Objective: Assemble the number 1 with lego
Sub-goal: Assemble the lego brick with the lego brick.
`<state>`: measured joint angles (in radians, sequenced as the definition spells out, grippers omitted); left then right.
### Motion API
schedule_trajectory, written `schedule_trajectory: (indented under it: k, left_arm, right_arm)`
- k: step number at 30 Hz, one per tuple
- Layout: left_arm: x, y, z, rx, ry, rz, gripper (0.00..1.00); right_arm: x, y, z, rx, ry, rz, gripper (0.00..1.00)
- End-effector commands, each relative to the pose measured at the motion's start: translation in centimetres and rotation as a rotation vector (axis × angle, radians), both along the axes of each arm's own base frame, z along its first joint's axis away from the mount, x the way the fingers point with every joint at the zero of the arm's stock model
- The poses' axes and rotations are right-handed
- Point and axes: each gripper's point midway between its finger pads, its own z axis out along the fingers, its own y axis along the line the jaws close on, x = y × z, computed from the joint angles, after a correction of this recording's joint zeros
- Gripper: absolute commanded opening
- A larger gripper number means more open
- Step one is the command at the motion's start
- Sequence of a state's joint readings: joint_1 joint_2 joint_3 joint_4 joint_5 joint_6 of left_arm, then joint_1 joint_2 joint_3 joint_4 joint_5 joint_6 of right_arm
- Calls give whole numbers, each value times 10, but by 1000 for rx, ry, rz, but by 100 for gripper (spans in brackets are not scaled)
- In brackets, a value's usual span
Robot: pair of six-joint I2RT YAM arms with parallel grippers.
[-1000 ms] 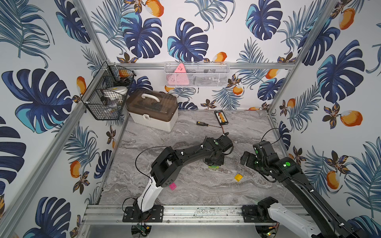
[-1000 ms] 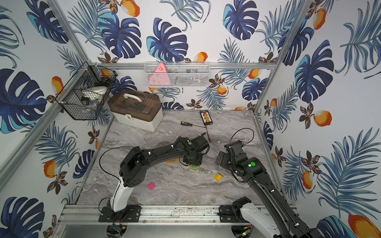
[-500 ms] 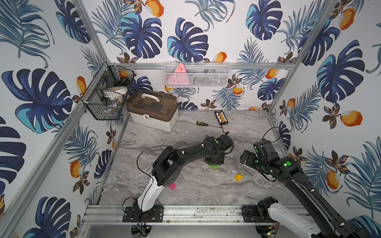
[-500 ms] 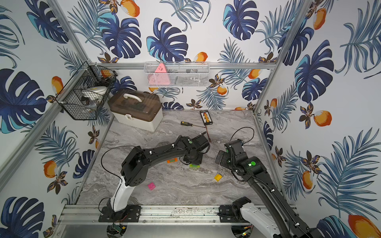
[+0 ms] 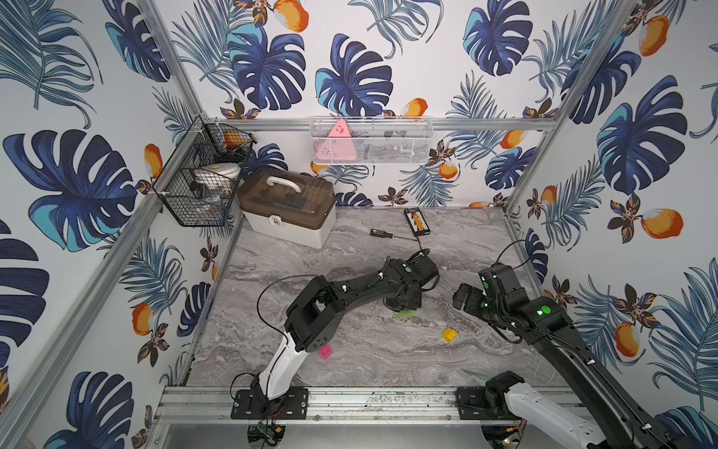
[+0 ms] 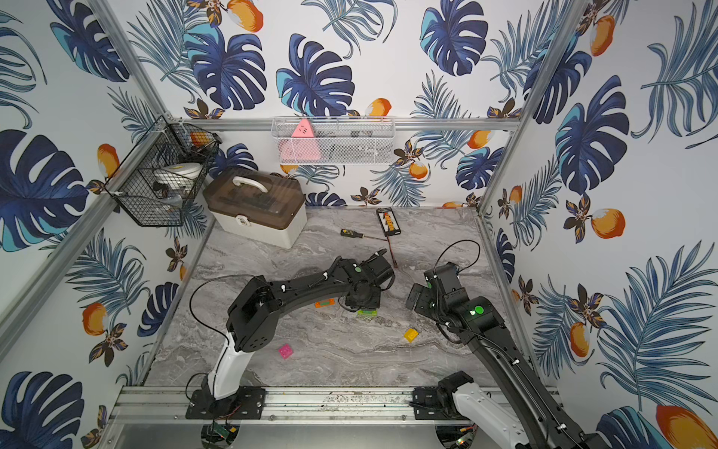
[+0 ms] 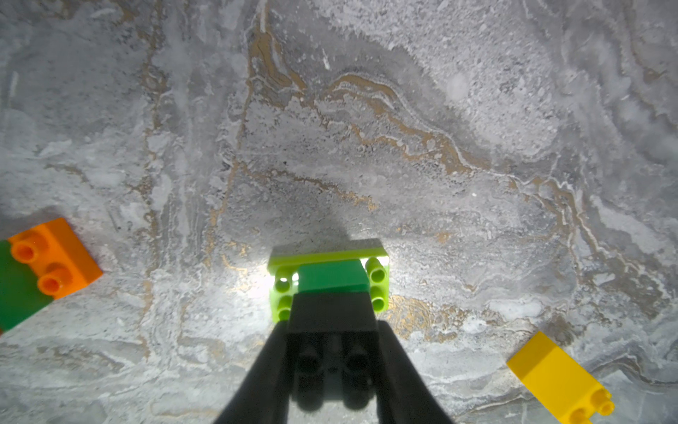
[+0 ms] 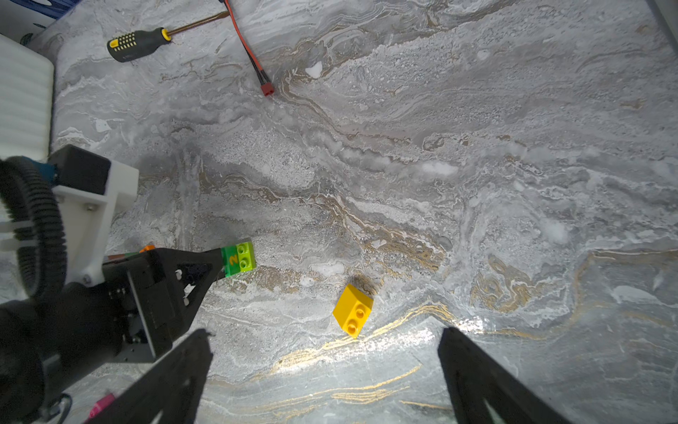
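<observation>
My left gripper points down at the table's middle, shut on a black lego brick. Under the black brick sit a green brick and a longer lime brick, low over the marble; contact with the table is unclear. In both top views only the lime brick shows below the left gripper. A yellow brick lies loose just ahead of my open, empty right gripper. An orange brick carrying a green one lies by the left arm. A pink brick lies near the front.
A screwdriver and a red-and-black cable lie behind the bricks, with the abacus at the back wall. A brown-lidded white box stands at the back left. Wire baskets hang on the walls.
</observation>
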<state>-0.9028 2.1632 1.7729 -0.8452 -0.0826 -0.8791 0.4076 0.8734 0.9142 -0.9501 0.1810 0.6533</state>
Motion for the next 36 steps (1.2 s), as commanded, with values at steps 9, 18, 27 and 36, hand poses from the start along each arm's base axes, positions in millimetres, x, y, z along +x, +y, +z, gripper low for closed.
schedule_trajectory:
  k: [9,18,27,36]
  left_arm:
    - [7,-1,4,70,-31,3,19]
    - [9,-2,-10,130,-17,-88,18]
    - [5,-8,-25,123,21,-116,18]
    - [1,4,-30,104,19,-8,16]
  right_arm:
    - [-3,0,0,1,-2,16,100]
    - [-4,1,4,8,-13,24,100]
    - [-5,1,7,8,-13,29,100]
    - [-5,1,9,6,-16,30,100]
